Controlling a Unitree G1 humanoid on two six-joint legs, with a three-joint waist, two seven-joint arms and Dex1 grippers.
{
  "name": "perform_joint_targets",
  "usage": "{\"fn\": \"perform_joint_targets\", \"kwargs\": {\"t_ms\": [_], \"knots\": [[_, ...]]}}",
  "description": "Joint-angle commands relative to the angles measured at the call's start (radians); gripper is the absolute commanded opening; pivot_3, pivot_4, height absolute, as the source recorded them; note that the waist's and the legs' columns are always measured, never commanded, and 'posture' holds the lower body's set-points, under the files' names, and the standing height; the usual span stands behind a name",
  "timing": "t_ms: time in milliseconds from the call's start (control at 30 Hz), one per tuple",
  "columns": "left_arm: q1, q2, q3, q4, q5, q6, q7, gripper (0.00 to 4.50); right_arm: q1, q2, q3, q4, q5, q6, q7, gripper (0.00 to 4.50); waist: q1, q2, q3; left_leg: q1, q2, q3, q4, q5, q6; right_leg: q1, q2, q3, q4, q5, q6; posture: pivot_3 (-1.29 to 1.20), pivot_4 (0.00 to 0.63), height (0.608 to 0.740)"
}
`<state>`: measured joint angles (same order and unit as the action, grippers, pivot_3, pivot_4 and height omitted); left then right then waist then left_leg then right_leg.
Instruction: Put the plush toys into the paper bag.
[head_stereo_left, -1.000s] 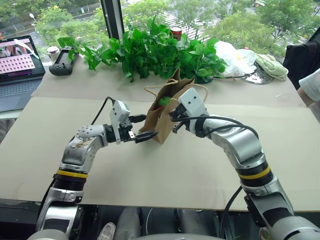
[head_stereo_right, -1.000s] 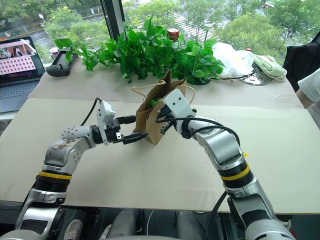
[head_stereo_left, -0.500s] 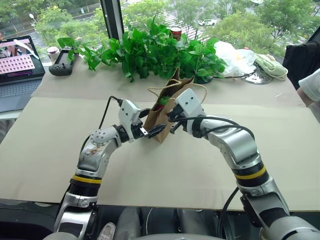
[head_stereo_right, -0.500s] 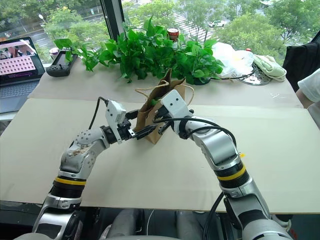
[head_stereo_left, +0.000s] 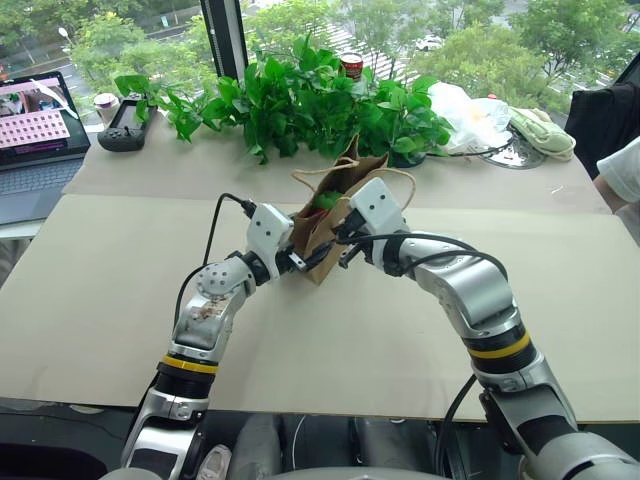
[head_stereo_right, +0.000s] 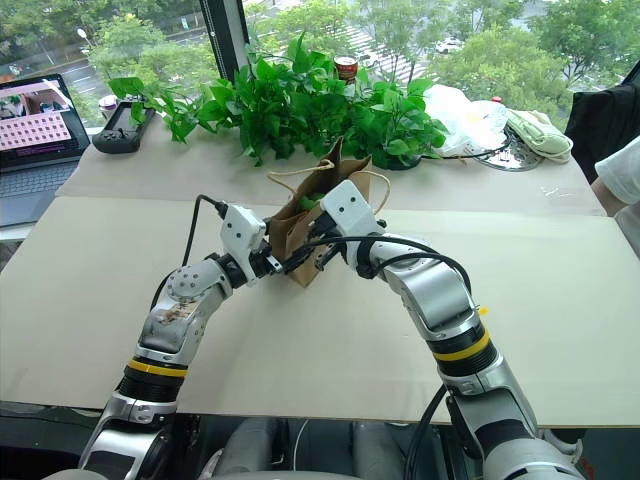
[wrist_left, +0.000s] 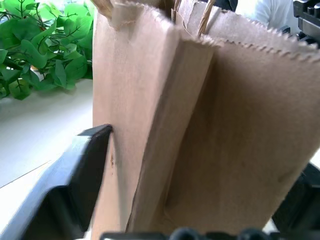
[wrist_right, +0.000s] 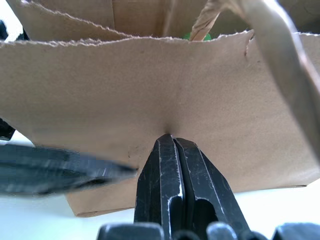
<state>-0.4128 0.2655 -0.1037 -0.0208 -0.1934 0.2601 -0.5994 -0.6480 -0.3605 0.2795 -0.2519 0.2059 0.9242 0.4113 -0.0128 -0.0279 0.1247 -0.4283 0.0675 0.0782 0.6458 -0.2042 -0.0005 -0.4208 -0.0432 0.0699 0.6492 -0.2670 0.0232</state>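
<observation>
The brown paper bag (head_stereo_left: 335, 190) stands upright in the middle of the table. A green plush toy (head_stereo_left: 327, 201) peeks out of its open top and also shows over the rim in the right wrist view (wrist_right: 200, 36). My right gripper (head_stereo_left: 343, 243) is shut on the bag's near wall, pinching the paper (wrist_right: 170, 139). My left gripper (head_stereo_left: 316, 258) reaches in from the left at the bag's lower part. Its fingers (wrist_left: 87, 165) stand apart with the bag's folded side (wrist_left: 165, 125) between them. The red plush toy shows a little just below it in the open top.
Leafy plants (head_stereo_left: 310, 100) line the back of the table behind the bag. A laptop (head_stereo_left: 35, 130) and a black controller (head_stereo_left: 125, 125) sit at the back left. At the back right lie a white plastic bag (head_stereo_left: 465, 115) and a pale green cloth (head_stereo_left: 545, 130). A person's sleeve (head_stereo_left: 622, 170) shows at the right edge.
My left gripper has swung right and forward to the bag, so its fingers now straddle the bag's side. The right gripper has kept its pinch and has not moved.
</observation>
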Motion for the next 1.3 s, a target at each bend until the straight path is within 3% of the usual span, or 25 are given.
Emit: {"fn": "perform_joint_targets", "kwargs": {"t_ms": [33, 267, 633, 1033, 1167, 1300], "knots": [[-0.002, -0.005, 0.009, -0.008, -0.002, -0.030, 0.007, 2.58, -0.020, 0.004, -0.017, -0.023, -0.012, -0.008, 0.001, 0.00, 0.000, 0.000, 0.000, 0.000, 0.000, 0.000, 0.000, 0.000, 0.000, 0.000, 0.000, 0.000, 0.000, 0.000, 0.000, 0.00, 0.150, 0.713], [-0.004, -0.009, 0.012, -0.002, -0.005, -0.030, 0.008, 0.07, -0.019, 0.001, -0.016, -0.025, -0.013, -0.004, 0.001, 0.00, 0.000, 0.000, 0.000, 0.000, 0.000, 0.000, 0.000, 0.000, 0.000, 0.000, 0.000, 0.000, 0.000, 0.000, 0.000, 0.00, 0.150, 0.713], [-0.023, -0.031, 0.019, 0.037, -0.010, -0.031, 0.015, 0.03, -0.013, -0.018, -0.019, -0.048, -0.012, 0.015, 0.012, 0.00, 0.000, 0.000, 0.000, 0.001, 0.000, 0.000, 0.000, 0.000, 0.000, 0.001, 0.000, 0.000, 0.000, 0.000, 0.000, 0.00, 0.150, 0.713], [-0.041, -0.045, 0.024, 0.085, -0.007, -0.040, 0.020, 0.03, 0.023, -0.078, -0.038, -0.211, 0.025, 0.065, 0.055, 0.00, 0.000, 0.000, 0.000, 0.002, 0.000, 0.000, 0.000, 0.000, 0.000, 0.002, 0.000, 0.000, 0.000, 0.000, 0.000, 0.00, 0.150, 0.713], [-0.060, -0.056, 0.044, 0.119, -0.017, -0.039, 0.033, 0.03, 0.107, -0.146, -0.212, -0.356, 0.185, 0.078, 0.182, 0.00, 0.007, 0.000, 0.000, 0.002, 0.000, 0.000, 0.000, 0.000, 0.000, 0.002, 0.000, 0.000, 0.000, 0.000, 0.000, 0.00, 0.150, 0.713], [-0.071, -0.019, 0.076, 0.129, -0.045, -0.041, -0.014, 0.03, 0.226, -0.301, -0.406, -0.366, 0.311, 0.042, 0.355, 0.00, 0.011, 0.000, 0.000, 0.003, -0.001, -0.001, 0.000, 0.000, 0.001, 0.005, 0.000, 0.000, -0.002, 0.000, 0.000, 0.00, 0.150, 0.713]]}}
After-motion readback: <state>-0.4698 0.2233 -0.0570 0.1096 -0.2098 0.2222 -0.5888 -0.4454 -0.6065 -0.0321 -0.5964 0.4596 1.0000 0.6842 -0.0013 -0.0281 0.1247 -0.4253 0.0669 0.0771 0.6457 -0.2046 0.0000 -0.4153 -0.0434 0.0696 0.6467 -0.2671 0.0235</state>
